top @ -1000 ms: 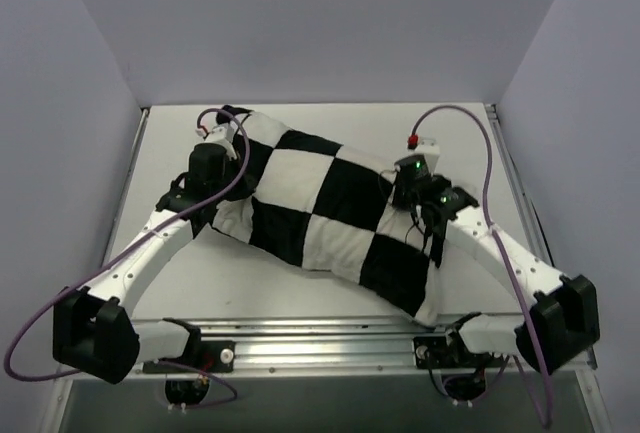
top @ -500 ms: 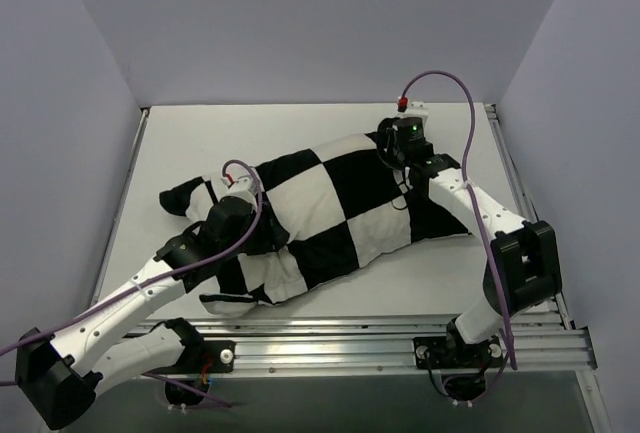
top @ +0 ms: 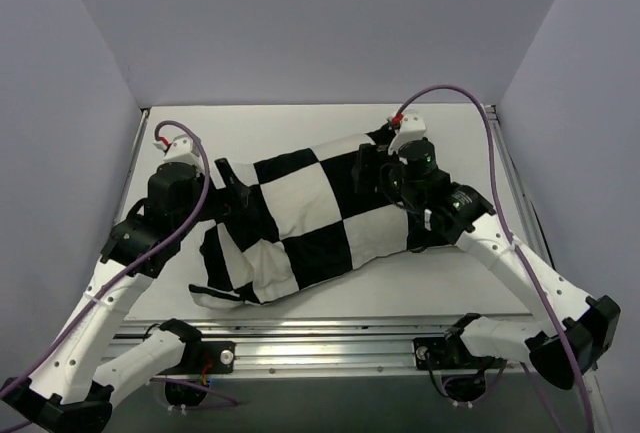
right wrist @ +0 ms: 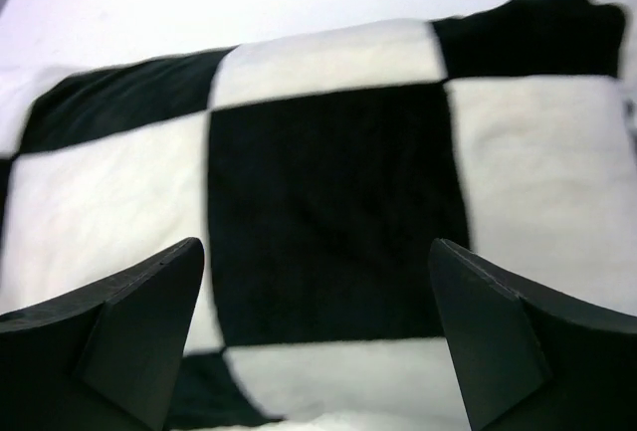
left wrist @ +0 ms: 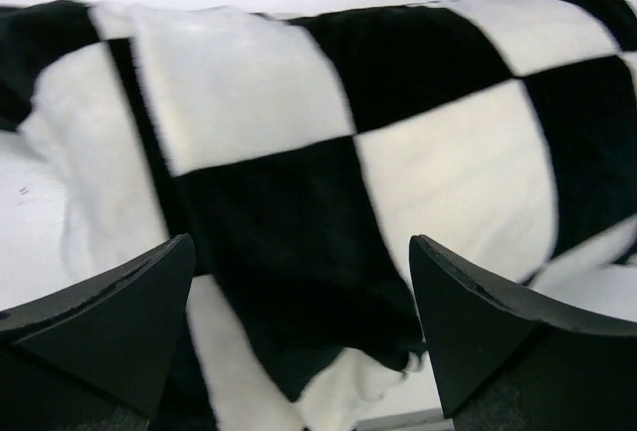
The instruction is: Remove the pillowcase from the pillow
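The soft black-and-white checkerboard fabric pillowcase (top: 310, 218) lay slantwise across the white table (top: 300, 123), between both arms (its near-left end rumpled). The left gripper (left wrist: 301, 252) and right gripper (right wrist: 317, 247) each hovered over it, fingers spread wide, holding nothing.

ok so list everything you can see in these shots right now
pillowcase: one, black and white checks, lying plump across the middle of the table
table: one, white, under everything
walls: three, pale grey, at the far and side edges
metal rail: one, silver, along the near edge
cables: two, purple, looped along the arms
arms: two, white with black joints, reaching in from the near edge
left gripper: one, black, open, over the pillowcase's left end
right gripper: one, black, open, over its right end
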Motion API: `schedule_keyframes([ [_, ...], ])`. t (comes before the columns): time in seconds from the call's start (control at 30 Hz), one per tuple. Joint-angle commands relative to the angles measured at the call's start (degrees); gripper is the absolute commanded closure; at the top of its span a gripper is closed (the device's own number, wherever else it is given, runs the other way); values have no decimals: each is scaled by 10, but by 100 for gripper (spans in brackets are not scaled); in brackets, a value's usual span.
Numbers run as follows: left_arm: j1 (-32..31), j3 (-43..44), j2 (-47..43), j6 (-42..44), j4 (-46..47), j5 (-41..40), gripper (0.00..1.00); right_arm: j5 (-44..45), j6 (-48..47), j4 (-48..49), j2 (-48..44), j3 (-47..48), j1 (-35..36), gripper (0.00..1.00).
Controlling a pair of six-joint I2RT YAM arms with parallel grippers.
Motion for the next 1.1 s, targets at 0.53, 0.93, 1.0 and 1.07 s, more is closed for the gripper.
schedule_keyframes([
  [0.53, 91, -214, 102, -57, 217, 166, 14, 116, 90, 100, 46, -192, 98, 68],
  [0.93, -109, -134, 194, -112, 314, 106, 16, 150, 60, -50, -60, -166, -39, 99],
  [1.0, -108, -115, 184, -108, 289, 80, 14, 130, 48, -57, -67, -142, -32, 87],
  [1.07, -108, -109, 153, -103, 263, 56, 8, 111, 34, -66, -77, -126, -23, 61],
])
